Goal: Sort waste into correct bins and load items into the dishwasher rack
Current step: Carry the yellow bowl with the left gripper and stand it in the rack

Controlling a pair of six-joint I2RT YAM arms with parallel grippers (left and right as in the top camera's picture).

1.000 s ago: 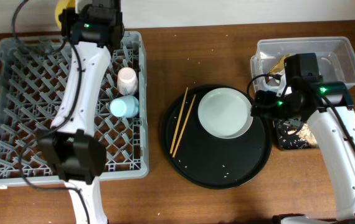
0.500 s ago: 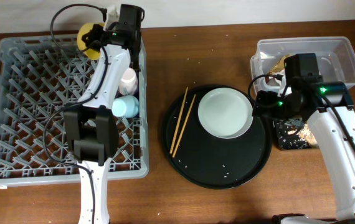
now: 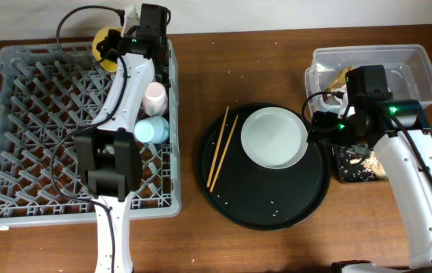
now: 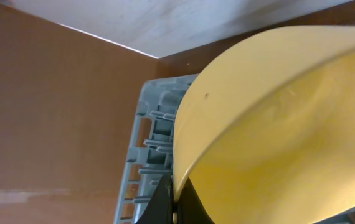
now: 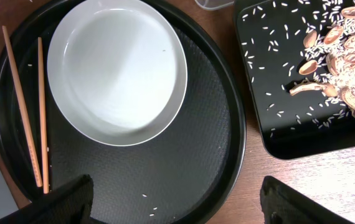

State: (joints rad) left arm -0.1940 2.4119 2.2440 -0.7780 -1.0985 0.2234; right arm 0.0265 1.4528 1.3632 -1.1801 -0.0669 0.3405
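Note:
My left gripper (image 3: 117, 39) is shut on the rim of the yellow bowl (image 3: 108, 38) and holds it tilted over the far edge of the grey dishwasher rack (image 3: 34, 152). In the left wrist view the bowl (image 4: 277, 124) fills the right half of the frame, with my fingers (image 4: 175, 200) pinching its rim above the rack (image 4: 149, 143). A pink cup (image 3: 154, 96) and a blue cup (image 3: 150, 130) lie in the rack. My right gripper (image 5: 177, 205) is open and empty above the round tray, near the pale plate (image 5: 116, 68) and two chopsticks (image 5: 31, 106).
The large round black tray (image 3: 265, 208) holds the plate (image 3: 274, 137) and chopsticks (image 3: 221, 148). The shallow black tray (image 5: 302, 134) holds food scraps and rice (image 5: 345, 68). The clear tub (image 3: 398, 64) behind it holds a gold-brown wrapper (image 3: 342, 76).
My left gripper has brought the yellow bowl from the frame's top edge down and right to the rack's far edge. The right arm has not moved.

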